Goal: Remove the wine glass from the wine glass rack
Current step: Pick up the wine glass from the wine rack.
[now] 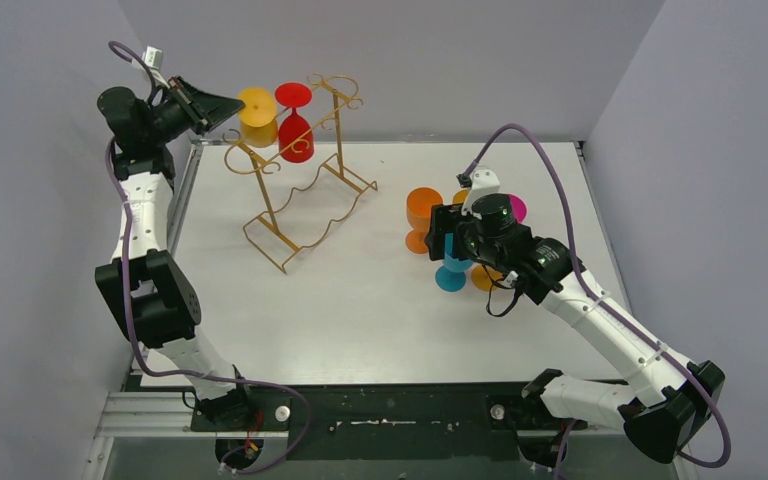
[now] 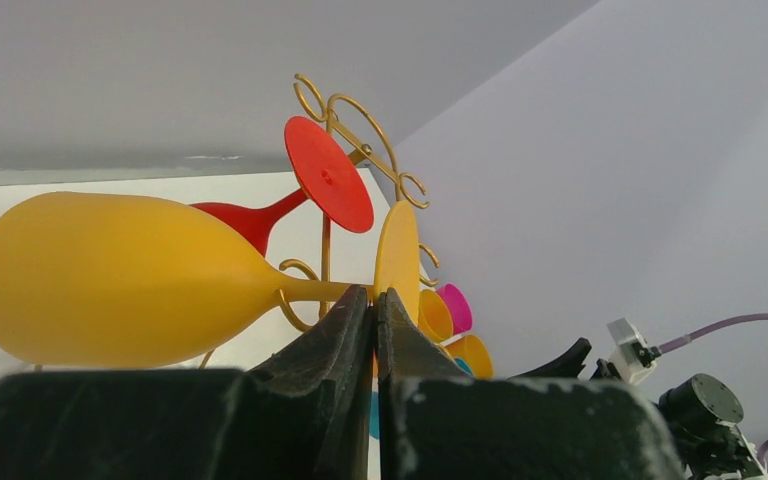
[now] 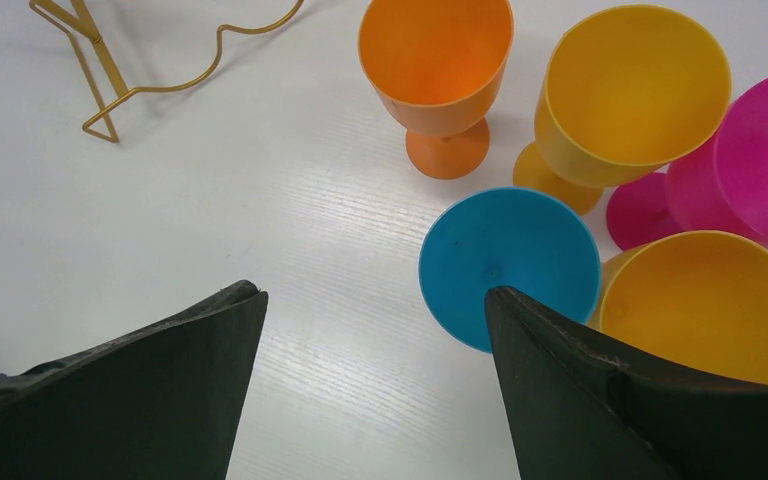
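Note:
The gold wire wine glass rack stands at the back left of the table; its scroll hooks show in the left wrist view. A yellow wine glass and a red wine glass hang from it upside down. My left gripper is at the yellow glass's foot. In the left wrist view the gripper is shut, with the edge of the yellow foot pinched between the tips beside the stem and bowl. My right gripper is open and empty above the table.
Several plastic glasses cluster at mid-right under the right arm: an orange one, two yellow ones, a magenta one and an upright blue one by my right finger. The rack's base corner shows far left.

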### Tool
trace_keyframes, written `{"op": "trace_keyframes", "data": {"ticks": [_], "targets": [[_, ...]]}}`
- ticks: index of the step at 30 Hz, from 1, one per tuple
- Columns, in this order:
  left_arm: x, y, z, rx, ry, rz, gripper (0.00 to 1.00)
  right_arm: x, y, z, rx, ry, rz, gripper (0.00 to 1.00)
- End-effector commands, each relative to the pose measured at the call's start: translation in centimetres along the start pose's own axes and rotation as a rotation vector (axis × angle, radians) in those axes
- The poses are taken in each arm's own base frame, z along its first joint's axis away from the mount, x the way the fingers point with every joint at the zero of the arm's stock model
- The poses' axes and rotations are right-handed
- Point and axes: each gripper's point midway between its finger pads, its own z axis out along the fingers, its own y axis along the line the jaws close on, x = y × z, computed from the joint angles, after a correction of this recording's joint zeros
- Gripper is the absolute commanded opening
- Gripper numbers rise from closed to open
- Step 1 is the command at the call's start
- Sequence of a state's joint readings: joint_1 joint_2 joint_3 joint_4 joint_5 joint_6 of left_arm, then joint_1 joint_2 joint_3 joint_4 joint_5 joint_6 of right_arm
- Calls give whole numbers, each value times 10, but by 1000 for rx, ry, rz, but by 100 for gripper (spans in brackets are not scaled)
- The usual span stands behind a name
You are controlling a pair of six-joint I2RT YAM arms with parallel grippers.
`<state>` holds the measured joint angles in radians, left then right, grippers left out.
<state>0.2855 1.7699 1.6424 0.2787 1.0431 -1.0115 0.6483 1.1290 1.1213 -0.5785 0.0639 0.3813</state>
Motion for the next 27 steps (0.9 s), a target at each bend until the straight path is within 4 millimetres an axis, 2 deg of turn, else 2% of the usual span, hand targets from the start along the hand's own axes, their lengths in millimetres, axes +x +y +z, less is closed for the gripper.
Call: {"op": "trace_keyframes", "data": {"ticks": [1, 17, 22, 27], "targets": [[-21, -12, -2, 13, -42, 80, 0, -14, -5, -8, 23, -59, 6, 83], [-33, 8, 0, -36, -100, 19, 0, -13, -4, -6, 16, -54, 11, 83], [-41, 4, -4, -53, -139, 48, 0, -14, -6, -8, 24, -58, 11, 83], [-56, -8, -19, -76, -212, 90, 0, -16, -5, -9, 20, -65, 9, 83]]}}
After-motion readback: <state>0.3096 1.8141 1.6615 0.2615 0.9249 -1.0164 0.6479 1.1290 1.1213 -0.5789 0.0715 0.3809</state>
